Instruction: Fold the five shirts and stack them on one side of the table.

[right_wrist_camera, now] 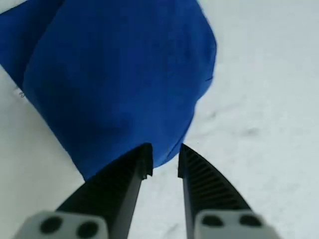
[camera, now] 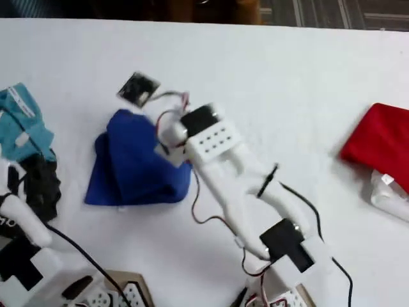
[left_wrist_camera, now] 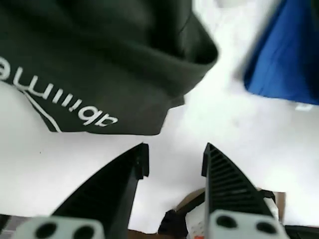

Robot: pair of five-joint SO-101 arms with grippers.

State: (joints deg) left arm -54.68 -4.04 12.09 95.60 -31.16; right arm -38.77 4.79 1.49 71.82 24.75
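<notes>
A blue shirt lies bunched left of the table's middle. My right gripper stands at its right-hand edge, fingers a narrow gap apart, with the blue shirt's hem just at the tips. A black shirt with white print sits at the left edge, below a teal shirt. My left gripper is open just short of the black shirt, nothing between its fingers. A red shirt lies at the right edge with a white item in front of it.
The right arm stretches diagonally from the front edge towards the blue shirt, trailing cables. The left arm's base stands at the front left corner. The white table is bare across the back and middle right.
</notes>
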